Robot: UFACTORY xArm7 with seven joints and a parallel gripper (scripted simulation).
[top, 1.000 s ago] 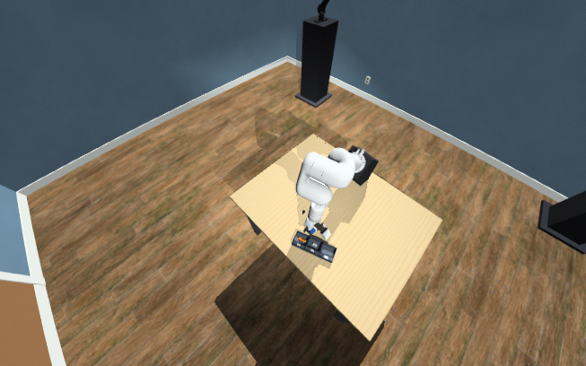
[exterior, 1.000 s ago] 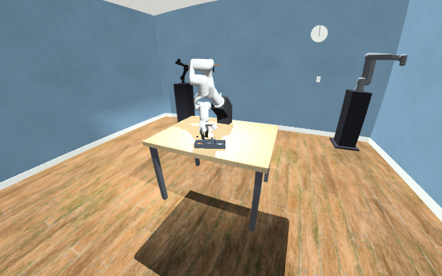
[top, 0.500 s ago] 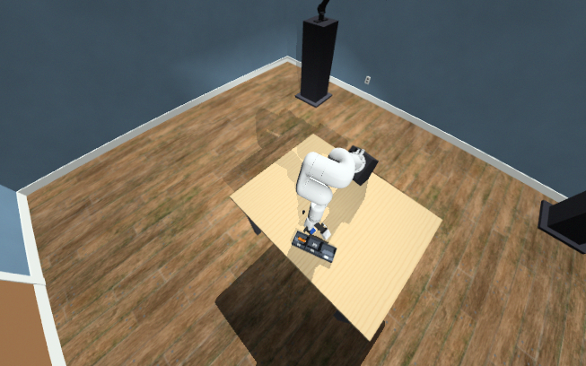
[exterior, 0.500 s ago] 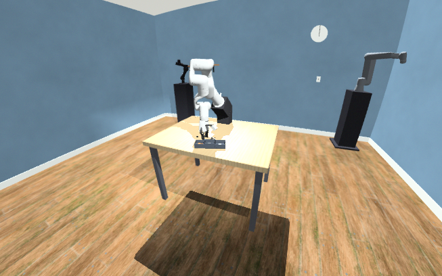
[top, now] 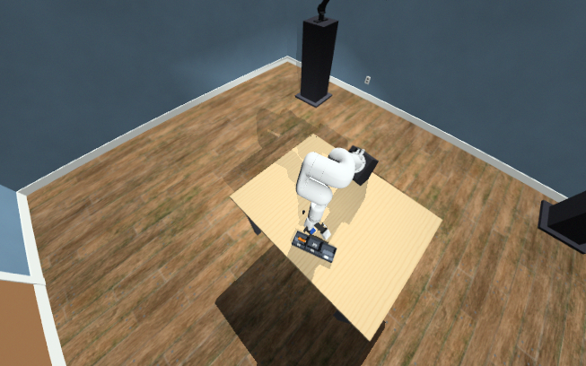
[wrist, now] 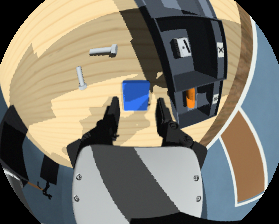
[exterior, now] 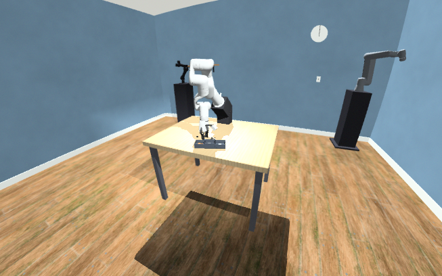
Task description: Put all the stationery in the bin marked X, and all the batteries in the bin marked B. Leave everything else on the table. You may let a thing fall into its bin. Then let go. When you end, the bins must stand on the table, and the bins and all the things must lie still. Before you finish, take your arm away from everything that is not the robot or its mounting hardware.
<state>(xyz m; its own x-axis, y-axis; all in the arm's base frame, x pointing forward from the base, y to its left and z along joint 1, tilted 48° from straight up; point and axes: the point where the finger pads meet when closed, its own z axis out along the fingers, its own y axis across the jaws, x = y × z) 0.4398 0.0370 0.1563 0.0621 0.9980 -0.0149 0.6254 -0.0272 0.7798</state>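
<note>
My gripper [wrist: 137,105] [exterior: 204,135] is open and empty, its fingertips apart at either side of a blue block [wrist: 136,94] [top: 312,230], which appears to lie on the table. Dark bins stand joined in a row just beside it. The middle bin [wrist: 197,71] has a label [wrist: 220,49] that looks like X and holds a small white and black thing [wrist: 181,47]. The end bin [wrist: 203,113] holds an orange cylinder [wrist: 191,97] [top: 301,239]; its label [wrist: 216,98] is too small to read surely. The third bin [top: 329,250] is mostly cut off in the wrist view.
Two silver bolts [wrist: 103,51] [wrist: 81,77] lie on the table [top: 386,236] left of the block in the wrist view. A small black thing [top: 303,212] [exterior: 197,136] lies near the arm. The bin row stands close to a table edge.
</note>
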